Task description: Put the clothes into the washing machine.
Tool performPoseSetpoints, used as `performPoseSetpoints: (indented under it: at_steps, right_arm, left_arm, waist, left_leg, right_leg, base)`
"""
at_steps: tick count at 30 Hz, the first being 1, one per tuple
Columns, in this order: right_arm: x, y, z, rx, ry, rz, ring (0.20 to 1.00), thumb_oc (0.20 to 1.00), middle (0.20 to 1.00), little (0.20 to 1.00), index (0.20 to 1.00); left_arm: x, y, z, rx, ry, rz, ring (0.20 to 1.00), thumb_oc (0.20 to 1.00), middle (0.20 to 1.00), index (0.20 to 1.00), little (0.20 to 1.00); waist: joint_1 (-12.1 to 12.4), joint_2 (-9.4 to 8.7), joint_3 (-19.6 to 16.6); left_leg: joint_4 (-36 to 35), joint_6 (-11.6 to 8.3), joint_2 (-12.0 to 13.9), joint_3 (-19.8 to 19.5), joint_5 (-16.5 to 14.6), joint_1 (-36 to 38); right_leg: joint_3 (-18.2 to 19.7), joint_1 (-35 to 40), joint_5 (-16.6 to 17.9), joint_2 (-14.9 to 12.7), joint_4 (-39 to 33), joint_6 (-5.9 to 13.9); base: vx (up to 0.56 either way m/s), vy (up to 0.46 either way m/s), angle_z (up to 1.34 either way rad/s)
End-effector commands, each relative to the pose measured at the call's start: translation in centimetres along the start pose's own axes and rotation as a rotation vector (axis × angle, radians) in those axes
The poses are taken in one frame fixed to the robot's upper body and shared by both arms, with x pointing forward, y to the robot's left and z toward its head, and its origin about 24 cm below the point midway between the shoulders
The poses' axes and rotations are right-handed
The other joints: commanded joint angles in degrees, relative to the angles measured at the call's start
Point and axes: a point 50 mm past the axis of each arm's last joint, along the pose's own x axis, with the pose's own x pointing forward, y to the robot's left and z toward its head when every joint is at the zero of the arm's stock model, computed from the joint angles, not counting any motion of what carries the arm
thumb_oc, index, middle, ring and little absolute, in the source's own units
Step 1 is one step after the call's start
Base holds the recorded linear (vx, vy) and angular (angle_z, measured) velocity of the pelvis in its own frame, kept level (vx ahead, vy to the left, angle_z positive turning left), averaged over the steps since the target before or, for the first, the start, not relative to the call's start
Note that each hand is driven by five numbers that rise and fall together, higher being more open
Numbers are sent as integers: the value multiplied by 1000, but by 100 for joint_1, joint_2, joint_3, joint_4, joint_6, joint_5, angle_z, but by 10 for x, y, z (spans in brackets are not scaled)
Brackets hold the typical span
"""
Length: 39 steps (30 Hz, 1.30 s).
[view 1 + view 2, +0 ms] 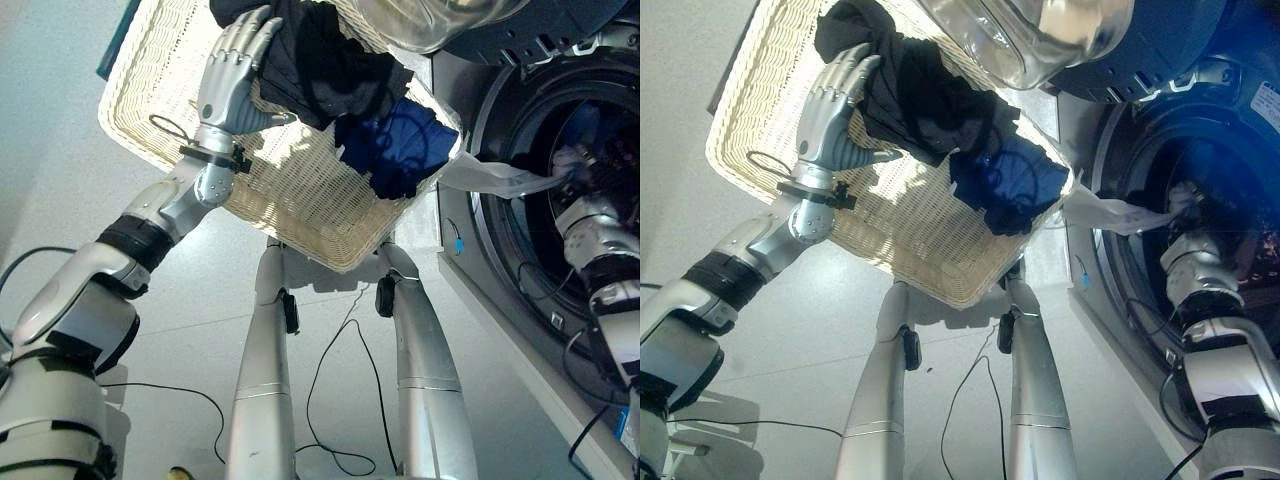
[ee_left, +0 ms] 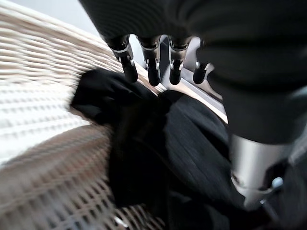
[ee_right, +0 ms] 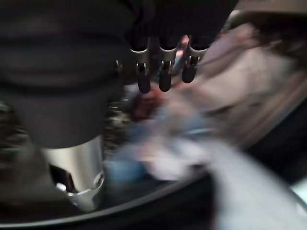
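A pale wicker basket (image 1: 300, 200) is in front of me with a black garment (image 1: 330, 70) and a blue garment (image 1: 395, 145) heaped at its end nearest the washing machine (image 1: 500, 110). My left hand (image 1: 235, 80) lies open on the black garment's edge, fingers (image 2: 153, 72) straight over the dark cloth (image 2: 182, 143). My right hand (image 1: 585, 170) is inside the drum, its fingers (image 3: 164, 76) extended over a blurred pile of pale clothes (image 3: 192, 143). A white cloth (image 1: 500, 180) trails from the drum out over the door rim towards the basket.
The washer's round glass door (image 1: 1030, 35) hangs open above the basket's far end. The machine's front panel (image 1: 520, 330) runs along the right side. Pale floor (image 1: 60, 150) lies to the left of the basket.
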Motion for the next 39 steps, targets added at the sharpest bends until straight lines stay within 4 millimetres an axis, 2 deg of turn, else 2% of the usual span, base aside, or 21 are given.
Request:
performPoseSetpoints:
  at_steps: [1, 2, 6, 12, 14, 15, 16, 17, 23, 27, 36, 37, 38, 39]
  right_arm:
    - [4, -15, -5, -78, -28, -4, 1000, 1000, 1000, 1000, 1000]
    - [2, -13, -14, -94, -22, 20, 1000, 1000, 1000, 1000, 1000]
    - [0, -11, -22, -90, -16, 51, 1000, 1000, 1000, 1000, 1000]
    - [-1, -8, -24, -82, -26, 70, 1000, 1000, 1000, 1000, 1000]
    - [-10, 10, -21, -43, -69, 150, 1000, 1000, 1000, 1000, 1000]
    - [-13, 17, -18, -32, -94, 181, 1000, 1000, 1000, 1000, 1000]
    - [-14, 18, -17, -27, -100, 188, 1000, 1000, 1000, 1000, 1000]
    - [-17, 23, -15, -14, -108, 205, 1000, 1000, 1000, 1000, 1000]
    - [-38, 54, -3, 42, -180, 312, 1000, 1000, 1000, 1000, 1000]
    - [-48, 63, -3, 63, -193, 345, 1000, 1000, 1000, 1000, 1000]
    - [-56, 68, -3, 80, -200, 362, 1000, 1000, 1000, 1000, 1000]
    - [-60, 70, -1, 102, -216, 374, 1000, 1000, 1000, 1000, 1000]
    - [-71, 75, 4, 147, -262, 401, 1000, 1000, 1000, 1000, 1000]
    - [-73, 75, 5, 156, -270, 401, 1000, 1000, 1000, 1000, 1000]
  left_arm:
    - [19, 4, 8, 40, -1, 50, 1000, 1000, 1000, 1000, 1000]
    - [24, 0, 6, 76, 19, 12, 1000, 1000, 1000, 1000, 1000]
    - [26, -5, -1, 116, 73, -35, 1000, 1000, 1000, 1000, 1000]
    - [27, -8, -6, 135, 109, -66, 1000, 1000, 1000, 1000, 1000]
    - [25, -15, -21, 203, 215, -172, 1000, 1000, 1000, 1000, 1000]
    - [23, -16, -28, 239, 269, -216, 533, 533, 533, 533, 533]
    - [23, -16, -28, 241, 277, -226, 420, 420, 420, 420, 420]
    - [22, -17, -32, 240, 301, -244, 200, 200, 200, 200, 200]
    - [13, -19, -46, 246, 393, -299, 200, 200, 200, 200, 200]
    - [8, -22, -49, 238, 413, -330, 200, 200, 200, 200, 200]
    - [0, -26, -52, 212, 437, -362, 200, 200, 200, 200, 200]
    - [-5, -28, -54, 172, 459, -361, 200, 200, 200, 200, 200]
    - [-12, -28, -53, -9, 510, -255, 200, 200, 200, 200, 200]
    - [-13, -28, -53, -54, 518, -228, 200, 200, 200, 200, 200]
  waist:
    - [-12, -86, -138]
    - [-70, -92, -138]
    - [-139, -105, -138]
    - [-169, -120, -138]
    - [-262, -191, -138]
    - [-293, -220, -138]
    - [-298, -226, -138]
    - [-313, -243, -138]
    - [-383, -317, -138]
    - [-394, -323, -138]
    - [-392, -334, -138]
    - [-382, -332, -138]
    - [-358, -332, -138]
    - [-350, -333, -138]
  left_leg:
    - [756, -235, -50, 567, -859, -1]
    - [765, -246, -23, 615, -850, -22]
    - [777, -255, -3, 665, -847, -27]
    - [780, -258, 3, 686, -840, -34]
    - [768, -277, 27, 725, -829, -47]
    - [761, -290, 41, 735, -822, -51]
    - [762, -291, 43, 736, -821, -53]
    - [756, -299, 44, 736, -817, -55]
    - [708, -350, 71, 760, -789, -52]
    - [699, -371, 80, 773, -775, -49]
    - [694, -384, 86, 773, -769, -20]
    - [691, -389, 94, 773, -758, -31]
    - [686, -392, 89, 752, -748, -33]
    - [683, -390, 86, 742, -749, -37]
  right_leg:
    - [-76, 416, 1292, 276, -1612, 736]
    - [-21, 375, 1298, 296, -1612, 735]
    - [42, 357, 1313, 325, -1621, 733]
    - [62, 353, 1315, 335, -1628, 732]
    - [98, 334, 1324, 359, -1641, 738]
    - [109, 328, 1324, 362, -1647, 738]
    - [112, 324, 1325, 362, -1647, 737]
    - [117, 319, 1326, 368, -1649, 737]
    - [146, 310, 1311, 394, -1679, 721]
    - [164, 318, 1303, 400, -1689, 712]
    - [170, 358, 1289, 406, -1693, 707]
    - [174, 353, 1287, 403, -1690, 702]
    - [184, 358, 1263, 414, -1669, 698]
    - [185, 357, 1256, 416, -1667, 694]
  base:
    - [-2, 66, -6]
    - [2, 49, -7]
    - [2, 33, -9]
    - [0, 4, -1]
    - [0, 0, 0]
    - [0, 0, 0]
    - [0, 0, 0]
    - [0, 0, 0]
    - [0, -1, -1]
    - [0, 0, 0]
    - [0, 0, 0]
    - [2, 0, -4]
    - [2, -1, -6]
    - [2, -2, -3]
